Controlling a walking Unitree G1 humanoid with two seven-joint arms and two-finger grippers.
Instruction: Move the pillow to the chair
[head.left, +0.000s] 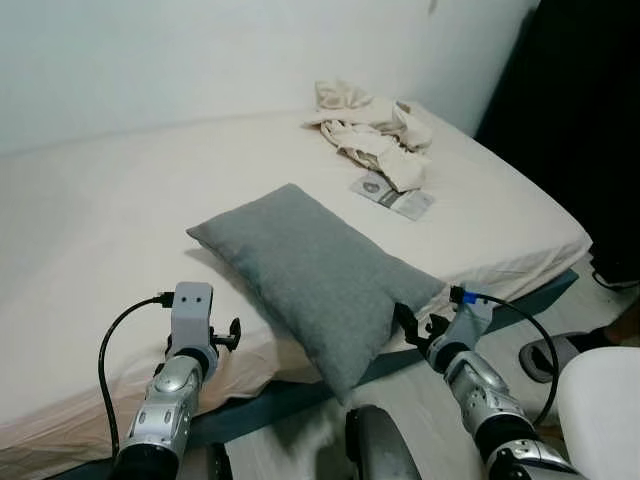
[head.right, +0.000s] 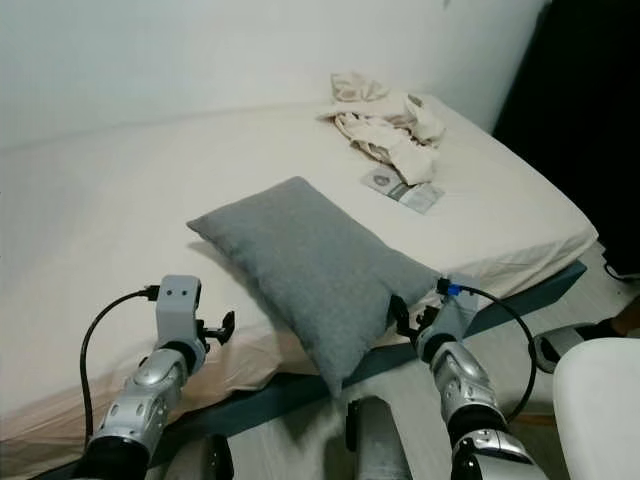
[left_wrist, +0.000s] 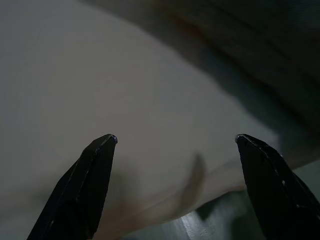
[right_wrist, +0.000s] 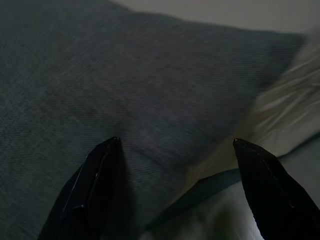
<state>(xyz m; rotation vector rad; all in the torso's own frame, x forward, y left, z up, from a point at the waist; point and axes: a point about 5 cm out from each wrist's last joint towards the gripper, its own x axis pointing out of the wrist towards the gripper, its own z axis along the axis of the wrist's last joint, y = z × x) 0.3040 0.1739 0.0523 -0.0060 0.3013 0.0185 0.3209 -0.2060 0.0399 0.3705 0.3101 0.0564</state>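
Pillow: a grey pillow (head.left: 315, 270) lies slantwise on the bed (head.left: 90, 230), 1 corner hanging past the near edge of the mattress above the floor
Chair: a white rounded shape (head.left: 600, 410) at the robot's right may be the chair, though too little of it shows to be sure
Left gripper: the left gripper (left_wrist: 175, 142) hovers over the sheet just beside the pillow's near long side, its 2 fingers spread wide and holding nothing
Right gripper: the right gripper (right_wrist: 175, 145) sits at the pillow's near right edge, fingers apart, 1 finger against the grey cloth, nothing clamped yet
How it will handle: by its look, light, soft and floppy; cloth with enough grain not to slip, nothing fragile; it will sag from any single hold
Where to grip: pinch a fold at each end of the near side, or squeeze it between both arms
Other things: crumpled cream clothes (head.left: 375, 130) and a small packet (head.left: 393, 195) lie further back on the bed, well apart from the pillow
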